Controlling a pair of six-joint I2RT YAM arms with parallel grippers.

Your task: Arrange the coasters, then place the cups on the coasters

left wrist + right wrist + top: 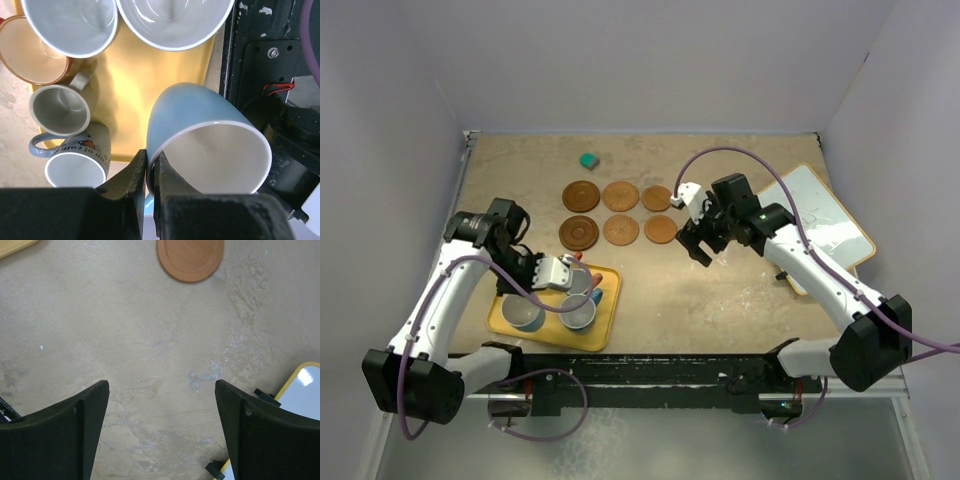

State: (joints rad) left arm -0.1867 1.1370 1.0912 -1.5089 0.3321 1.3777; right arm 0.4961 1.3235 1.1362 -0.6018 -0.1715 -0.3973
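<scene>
Six brown coasters (620,213) lie in two rows of three on the table; one of them (190,259) shows at the top of the right wrist view. Several cups stand on the yellow tray (604,326). My left gripper (149,164) is shut on the wall of a light blue cup (195,120), one finger inside the rim and one outside. That cup tilts over the tray's edge (150,70). Beside it are a grey printed cup (80,155), a small grey-olive cup (60,107) and an orange cup (25,50). My right gripper (695,247) hangs open over bare table beside the coasters, holding nothing.
A small teal block (588,160) sits behind the coasters. A white board with a yellow rim (820,225) lies at the right, its corner (307,392) near my right fingers. Grey walls close in the table on three sides.
</scene>
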